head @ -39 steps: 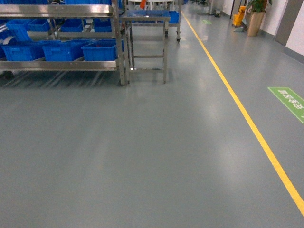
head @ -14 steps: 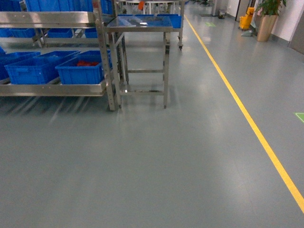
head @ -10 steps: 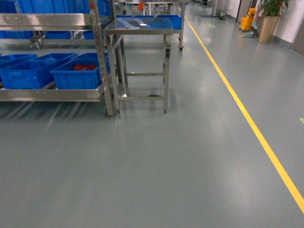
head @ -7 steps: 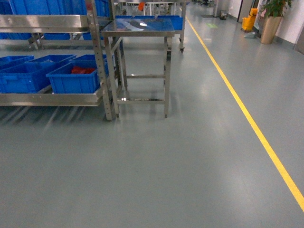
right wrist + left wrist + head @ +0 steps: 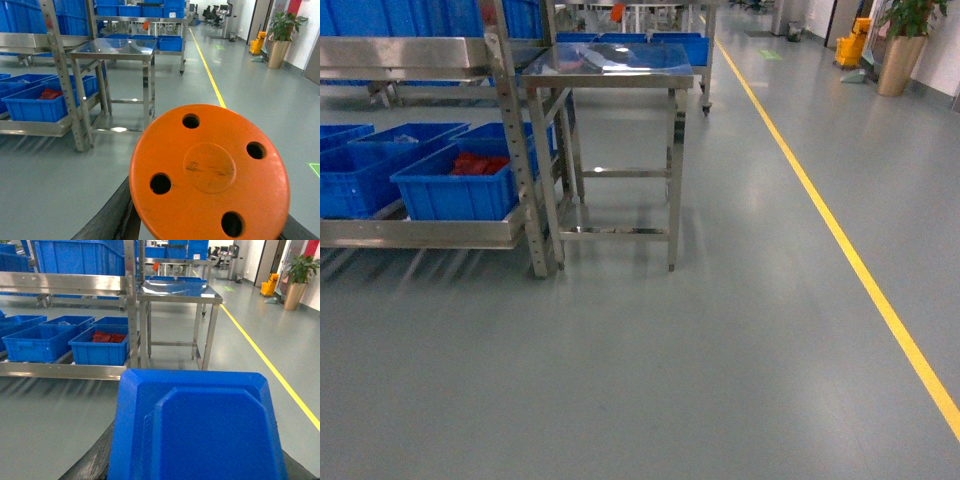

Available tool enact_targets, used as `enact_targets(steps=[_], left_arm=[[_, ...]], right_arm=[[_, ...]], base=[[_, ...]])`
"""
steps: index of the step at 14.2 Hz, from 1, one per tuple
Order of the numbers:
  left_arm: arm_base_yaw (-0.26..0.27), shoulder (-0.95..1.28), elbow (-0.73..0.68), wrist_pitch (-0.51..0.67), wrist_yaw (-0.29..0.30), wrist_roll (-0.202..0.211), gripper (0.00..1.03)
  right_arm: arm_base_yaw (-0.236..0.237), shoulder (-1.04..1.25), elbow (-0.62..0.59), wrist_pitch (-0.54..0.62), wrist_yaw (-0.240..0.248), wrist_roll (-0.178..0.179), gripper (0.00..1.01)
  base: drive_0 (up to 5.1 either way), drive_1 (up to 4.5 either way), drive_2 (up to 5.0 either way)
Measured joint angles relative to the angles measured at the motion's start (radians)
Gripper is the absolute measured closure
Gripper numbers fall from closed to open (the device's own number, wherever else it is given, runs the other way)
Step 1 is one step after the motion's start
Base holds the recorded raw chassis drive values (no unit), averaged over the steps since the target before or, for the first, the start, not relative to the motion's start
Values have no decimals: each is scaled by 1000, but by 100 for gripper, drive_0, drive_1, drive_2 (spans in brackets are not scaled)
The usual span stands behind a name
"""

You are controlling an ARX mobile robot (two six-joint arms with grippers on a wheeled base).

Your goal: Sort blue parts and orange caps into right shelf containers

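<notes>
On the low steel shelf at left, a bright-blue ribbed plastic crate (image 5: 455,187) holds orange-red caps (image 5: 477,163). Close before the left wrist camera sits a blue moulded part (image 5: 200,430) and before the right one a round orange disc (image 5: 210,172); both grippers' fingers show.

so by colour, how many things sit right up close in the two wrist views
blue part: 1
orange round cap with four holes: 1
total: 2
</notes>
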Motion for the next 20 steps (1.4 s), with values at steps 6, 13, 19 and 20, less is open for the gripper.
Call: enact_targets(steps=[6, 13, 19, 20], left_arm=[[0, 0, 0, 1, 0, 0, 60], [0, 0, 0, 4, 0, 0, 60], [0, 0, 0, 2, 0, 0, 60], [0, 0, 0, 4, 0, 0, 60]], right_arm=[[0, 0, 0, -1, 0, 0, 58], [0, 0, 0, 5, 0, 0, 58], [0, 0, 0, 1, 0, 0, 58], [0, 0, 0, 5, 0, 0, 58]], base=[[-7, 426, -441], [2, 435, -432], [8, 442, -425], [1, 435, -432]])
